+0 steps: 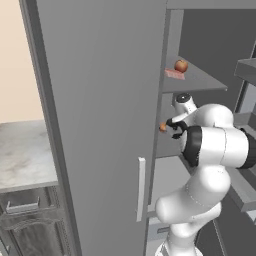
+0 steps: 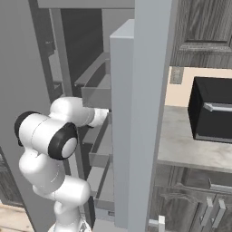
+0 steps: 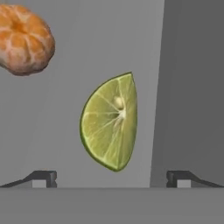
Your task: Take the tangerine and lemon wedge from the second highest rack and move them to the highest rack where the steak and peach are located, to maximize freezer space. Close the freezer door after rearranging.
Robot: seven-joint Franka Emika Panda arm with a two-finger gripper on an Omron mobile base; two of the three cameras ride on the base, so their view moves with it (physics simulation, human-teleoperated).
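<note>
Tangerine (image 3: 24, 38) sits at upper left of the hand view, peeled segments showing; in the left base view it is an orange dot at centre, on the second highest rack (image 1: 167, 147). Lemon wedge (image 3: 110, 122) lies centre of the hand view, cut face toward the camera, apart from the tangerine. Pincer (image 3: 111, 178) hangs over the wedge, fingers spread wide, gripping nothing. Peach (image 1: 181, 65) and steak (image 1: 174, 74) rest side by side on the highest rack (image 1: 200, 82), upper right. Freezer door (image 1: 100, 125) stands open, at the right edge of that view.
</note>
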